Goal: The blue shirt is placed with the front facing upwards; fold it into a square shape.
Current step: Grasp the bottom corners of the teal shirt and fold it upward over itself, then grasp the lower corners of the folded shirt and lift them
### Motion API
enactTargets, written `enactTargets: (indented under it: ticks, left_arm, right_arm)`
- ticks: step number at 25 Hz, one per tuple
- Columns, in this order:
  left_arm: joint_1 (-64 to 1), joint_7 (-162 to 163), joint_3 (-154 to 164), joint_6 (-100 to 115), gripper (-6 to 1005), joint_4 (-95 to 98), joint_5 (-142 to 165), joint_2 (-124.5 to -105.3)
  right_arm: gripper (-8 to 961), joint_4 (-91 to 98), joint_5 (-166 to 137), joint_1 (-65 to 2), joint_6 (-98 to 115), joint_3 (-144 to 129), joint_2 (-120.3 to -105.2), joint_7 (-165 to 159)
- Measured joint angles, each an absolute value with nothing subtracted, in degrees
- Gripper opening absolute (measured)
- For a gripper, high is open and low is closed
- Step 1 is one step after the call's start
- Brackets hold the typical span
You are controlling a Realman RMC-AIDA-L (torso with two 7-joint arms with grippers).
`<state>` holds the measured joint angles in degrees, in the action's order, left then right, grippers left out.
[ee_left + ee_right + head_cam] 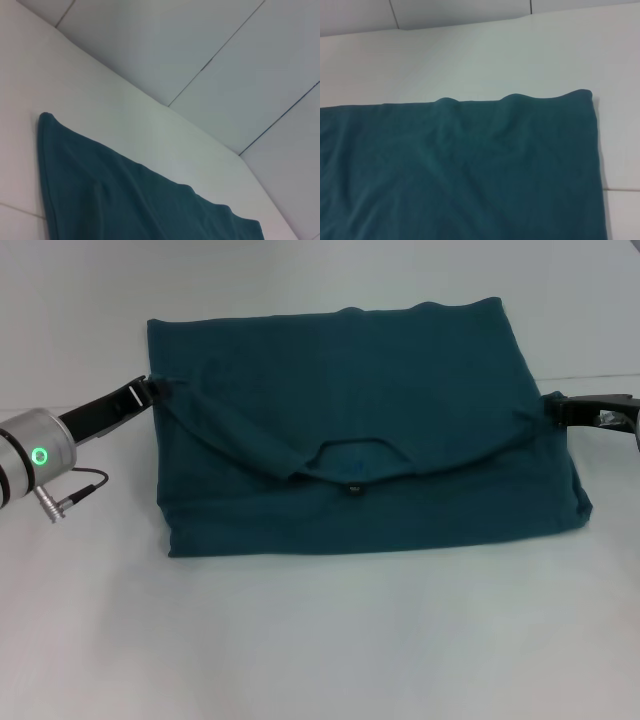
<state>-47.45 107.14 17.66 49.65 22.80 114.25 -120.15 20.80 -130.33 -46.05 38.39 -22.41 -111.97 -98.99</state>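
Note:
The blue shirt [340, 370] lies on the white table [320, 640], folded into a wide rectangle. Its collar part is folded down over the middle, with the neck opening and small black label [352, 487] facing up. The chest lettering is hidden. My left gripper [156, 387] is at the shirt's left edge, shut on the end of the folded flap. My right gripper [548, 410] is at the right edge, shut on the flap's other end. The cloth runs taut from both tips down to the collar. The shirt also shows in the left wrist view [125, 200] and in the right wrist view [460, 165].
The table's far edge [165, 107] meets a pale tiled wall [225, 60] just behind the shirt. A grey cable [75, 485] hangs from my left wrist near the table's left side. Bare table lies in front of the shirt.

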Motion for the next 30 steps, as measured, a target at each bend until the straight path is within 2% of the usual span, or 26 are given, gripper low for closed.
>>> enactTargets:
  ticks: [12,13,15,22,26,28,30]
  left_arm:
    - [-46.8,107.2,21.1,50.4,42,23.0,114.3,-120.53]
    - [-46.7,107.2,21.1,50.4,86,23.4,114.3,-120.53]
    - [-46.3,107.3,21.1,50.7,175,24.8,114.3,-120.62]
    - [-45.2,107.3,21.0,52.3,439,28.9,113.4,-121.04]
    - [-44.7,107.2,21.1,53.6,617,30.1,113.1,-121.08]
    - [-43.9,107.2,21.2,55.8,706,30.5,113.1,-121.13]
    - [-43.2,107.2,21.4,56.9,735,30.7,113.3,-121.09]
  right_arm:
    - [16,21.9,-130.4,-45.5,40.6,-23.4,-112.16,-99.0]
    - [17,22.5,-130.4,-45.3,40.9,-23.5,-112.22,-99.1]
    - [232,23.9,-130.4,-44.9,41.4,-23.6,-112.53,-99.1]
    - [520,31.0,-127.6,-42.7,44.3,-23.6,-114.23,-99.0]
    - [686,33.2,-125.9,-41.8,46.7,-23.7,-114.39,-98.9]
    - [705,33.7,-125.7,-41.3,48.4,-23.7,-114.38,-99.0]
    - [725,34.0,-125.6,-40.8,50.3,-23.7,-114.41,-99.0]
